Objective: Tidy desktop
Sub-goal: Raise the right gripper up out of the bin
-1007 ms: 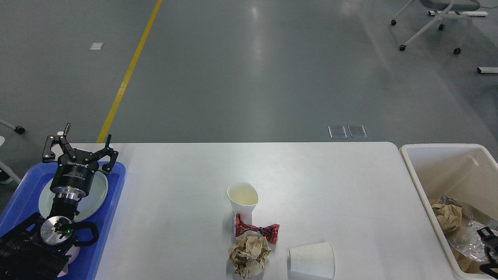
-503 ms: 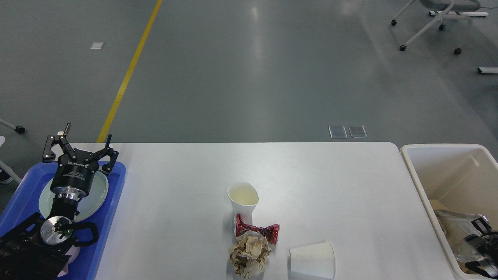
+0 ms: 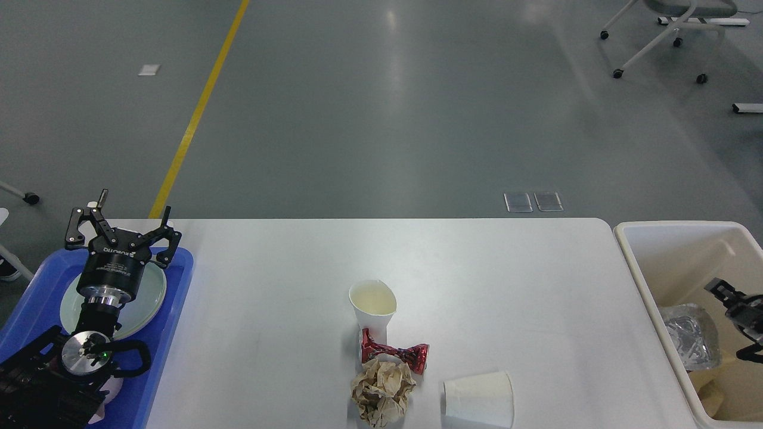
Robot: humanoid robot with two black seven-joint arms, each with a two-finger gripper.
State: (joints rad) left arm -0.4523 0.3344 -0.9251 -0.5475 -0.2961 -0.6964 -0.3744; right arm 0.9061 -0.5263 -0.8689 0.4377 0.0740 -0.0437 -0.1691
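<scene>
- The desktop (image 3: pixel 477 280), white with rounded corners, spans the middle of the view.
- On its near centre: an upright paper cup (image 3: pixel 372 302), a red wrapper (image 3: pixel 396 353) just nearer, a crumpled brown paper ball (image 3: pixel 382 391) touching the wrapper, and a paper cup on its side (image 3: pixel 478 399) to the right.
- Left edge: blue tray (image 3: pixel 179 280) holding a pale plate (image 3: pixel 152 292); my left gripper (image 3: pixel 122 232) hangs above, fingers spread, grasping nothing.
- Right: cream bin (image 3: pixel 632 250) with crumpled foil (image 3: pixel 691 336) inside; my right gripper (image 3: pixel 736 304) is over it, state not discernible.
</scene>
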